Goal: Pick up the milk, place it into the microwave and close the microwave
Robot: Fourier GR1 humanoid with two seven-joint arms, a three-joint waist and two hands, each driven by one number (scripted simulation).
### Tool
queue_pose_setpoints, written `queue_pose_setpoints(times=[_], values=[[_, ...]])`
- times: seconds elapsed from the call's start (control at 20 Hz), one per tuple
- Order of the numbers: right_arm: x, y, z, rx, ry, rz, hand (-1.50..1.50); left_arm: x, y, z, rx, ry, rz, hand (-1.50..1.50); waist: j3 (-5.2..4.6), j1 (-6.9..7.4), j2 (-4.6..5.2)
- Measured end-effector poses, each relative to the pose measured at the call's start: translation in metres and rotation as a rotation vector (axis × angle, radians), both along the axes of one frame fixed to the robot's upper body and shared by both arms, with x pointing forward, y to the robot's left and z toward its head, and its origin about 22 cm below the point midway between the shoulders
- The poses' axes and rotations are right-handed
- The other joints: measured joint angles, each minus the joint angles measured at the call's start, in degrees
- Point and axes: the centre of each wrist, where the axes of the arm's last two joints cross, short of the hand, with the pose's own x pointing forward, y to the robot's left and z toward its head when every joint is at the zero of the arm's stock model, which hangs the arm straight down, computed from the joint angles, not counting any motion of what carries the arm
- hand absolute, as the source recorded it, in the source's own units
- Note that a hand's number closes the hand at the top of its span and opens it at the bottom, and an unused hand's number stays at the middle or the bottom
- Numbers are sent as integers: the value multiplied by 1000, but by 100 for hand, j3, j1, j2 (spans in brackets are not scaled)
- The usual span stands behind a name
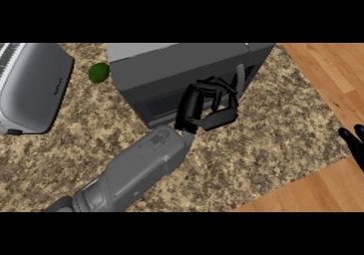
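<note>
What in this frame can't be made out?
- Milk: not visible in the head view; possibly behind the left hand or inside the microwave.
- Microwave door state: unclear, the hand covers the front.
- Right hand: cut by right edge.
- Toaster: cut by left edge.

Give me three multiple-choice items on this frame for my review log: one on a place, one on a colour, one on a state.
1. Where is the left hand?
A. at the microwave's front
B. on the toaster
C. over the wooden floor

2. What colour is the small round object between toaster and microwave?
A. red
B. green
C. yellow

3. How is the right hand?
A. curled round a carton
B. open, at the right edge
C. pressing the toaster

Answers:
1 A, its fingers lie against the microwave's front face.
2 B, it is plainly green.
3 B, its fingers point up and hold nothing.
</note>
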Motion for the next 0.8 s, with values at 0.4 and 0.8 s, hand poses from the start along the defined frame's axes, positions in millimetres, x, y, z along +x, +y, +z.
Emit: queue_pose_setpoints(times=[0.4, 0.8], values=[[2, -2, 10, 7, -9, 12, -150, 1, 1, -3, -29, -34, 3, 150, 7, -42, 19], [3, -5, 19, 12, -13, 11, -150, 2, 2, -6, -50, -56, 20, 150, 15, -97, 21]])
